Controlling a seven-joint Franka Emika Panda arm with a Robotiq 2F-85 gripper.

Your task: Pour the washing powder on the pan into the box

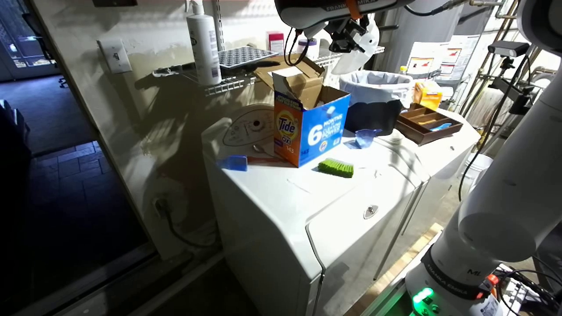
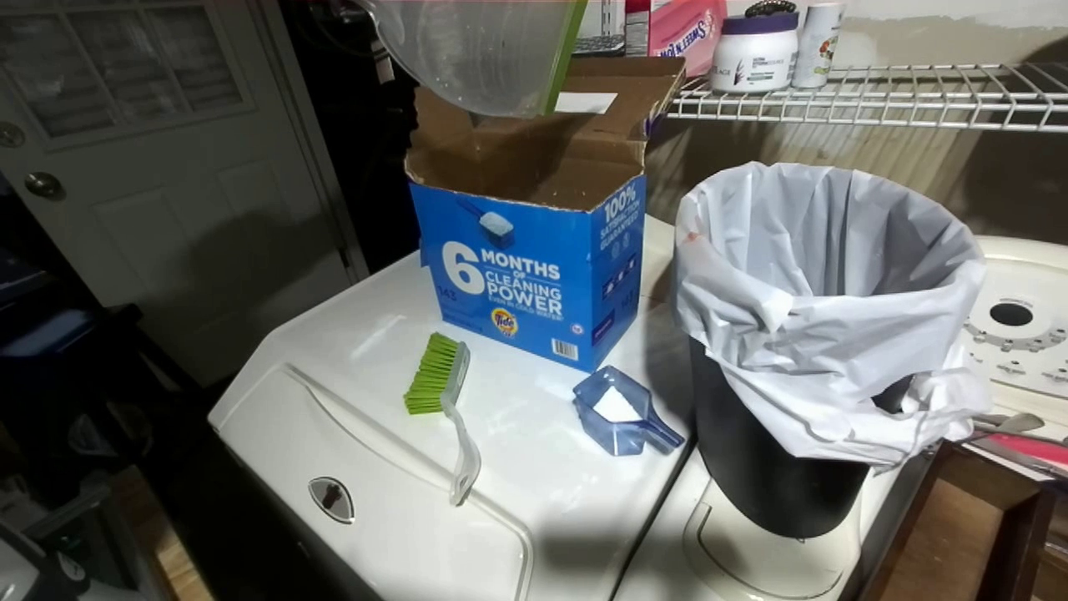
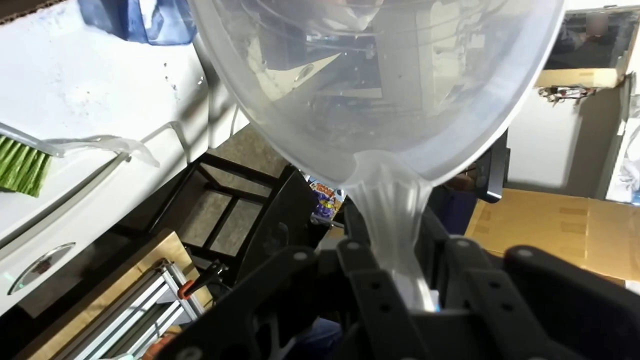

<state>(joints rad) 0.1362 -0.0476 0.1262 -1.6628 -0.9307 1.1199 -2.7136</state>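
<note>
The pan, a pale translucent dustpan with a green edge, is steeply tilted in the air in both exterior views (image 1: 360, 50) (image 2: 492, 54). It fills the top of the wrist view (image 3: 380, 95). My gripper (image 1: 347, 39) is shut on its handle, between the fingers in the wrist view (image 3: 392, 235). The box, an orange and blue carton with open flaps, stands upright on the machine in both exterior views (image 1: 322, 131) (image 2: 517, 267). The pan overlaps the box opening in an exterior view but shows beside it from another angle. I cannot make out powder in the pan.
A green brush (image 2: 438, 376) and a blue scoop (image 2: 613, 413) with white powder lie on the white machine. A lined bin (image 2: 784, 451) and a brown tray (image 1: 428, 125) stand beside the box. A wire shelf (image 2: 834, 104) with bottles runs behind.
</note>
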